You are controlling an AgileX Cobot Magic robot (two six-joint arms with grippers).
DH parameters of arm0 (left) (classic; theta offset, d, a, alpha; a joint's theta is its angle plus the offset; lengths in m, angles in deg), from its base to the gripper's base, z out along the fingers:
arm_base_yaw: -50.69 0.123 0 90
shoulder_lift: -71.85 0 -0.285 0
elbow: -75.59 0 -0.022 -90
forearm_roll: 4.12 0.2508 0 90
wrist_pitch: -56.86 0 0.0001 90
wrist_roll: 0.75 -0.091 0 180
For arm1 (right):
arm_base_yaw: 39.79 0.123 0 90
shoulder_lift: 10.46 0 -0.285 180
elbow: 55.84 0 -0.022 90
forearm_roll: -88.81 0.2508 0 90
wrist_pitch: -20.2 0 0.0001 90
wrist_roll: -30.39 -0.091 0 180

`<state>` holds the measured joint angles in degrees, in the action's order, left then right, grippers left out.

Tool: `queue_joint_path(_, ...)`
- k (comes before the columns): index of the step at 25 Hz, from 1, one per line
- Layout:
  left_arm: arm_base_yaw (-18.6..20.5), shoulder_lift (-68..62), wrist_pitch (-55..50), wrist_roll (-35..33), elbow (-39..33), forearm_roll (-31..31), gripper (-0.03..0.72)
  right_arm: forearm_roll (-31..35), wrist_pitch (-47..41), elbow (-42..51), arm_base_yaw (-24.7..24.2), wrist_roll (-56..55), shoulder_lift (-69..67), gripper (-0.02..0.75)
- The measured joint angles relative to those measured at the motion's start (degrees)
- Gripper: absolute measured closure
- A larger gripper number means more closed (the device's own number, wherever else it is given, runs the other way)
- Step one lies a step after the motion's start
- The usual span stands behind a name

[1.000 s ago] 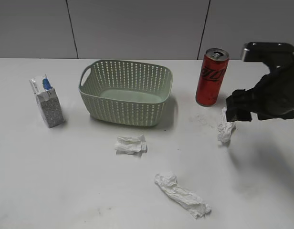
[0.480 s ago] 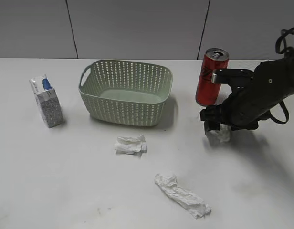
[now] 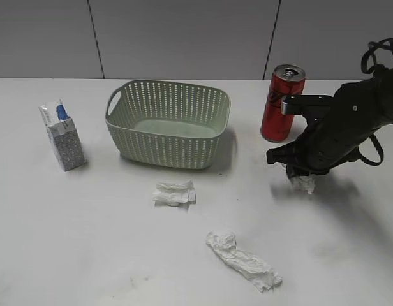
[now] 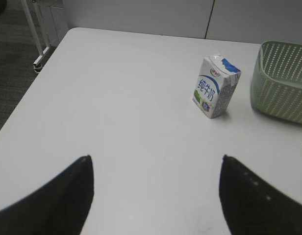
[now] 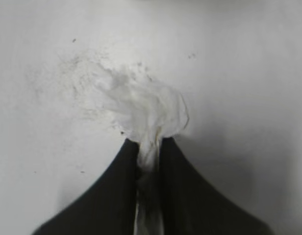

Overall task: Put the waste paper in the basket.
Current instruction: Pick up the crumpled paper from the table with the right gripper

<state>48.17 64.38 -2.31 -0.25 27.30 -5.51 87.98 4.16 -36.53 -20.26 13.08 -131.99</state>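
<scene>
The pale green basket (image 3: 168, 124) stands at the table's middle back; its wall also shows in the left wrist view (image 4: 283, 83). My right gripper (image 3: 301, 174) is closing on a crumpled white paper wad (image 3: 304, 183), still resting on the table in front of the red can; the right wrist view shows the wad (image 5: 146, 110) pinched between the fingertips (image 5: 149, 143). A second wad (image 3: 174, 193) lies in front of the basket. The longer twisted wad (image 3: 242, 260) lies nearer the front. My left gripper (image 4: 156, 159) is open and empty over bare table, and does not show in the exterior view.
A red can (image 3: 283, 102) stands upright right of the basket, close behind my right arm. A small grey-white carton with a blue mark (image 3: 62, 135) stands left of the basket and shows in the left wrist view (image 4: 216, 86). The table's left edge (image 4: 31, 93) is near.
My right gripper came down and leftward onto the wad by the can and is now closing on it. The other two wads have not moved.
</scene>
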Motion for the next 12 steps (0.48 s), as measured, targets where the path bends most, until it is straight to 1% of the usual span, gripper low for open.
queue_joint_path(1,0.0,0.0,0.0,0.1,0.0,0.0,0.097,0.0,-0.2,-0.1,0.0,0.0,0.0,0.672)
queue_joint_path(2,0.0,0.0,0.0,0.1,0.0,0.0,0.097,0.0,-0.5,-0.1,0.0,-0.1,0.0,0.693)
queue_joint_path(7,0.0,0.0,0.0,0.1,0.0,0.0,0.097,0.0,-4.6,0.2,0.2,0.0,2.5,0.696)
queue_joint_path(12,0.0,0.0,0.0,0.1,0.0,0.0,0.097,0.0,-4.7,0.3,3.1,6.0,11.1,0.699)
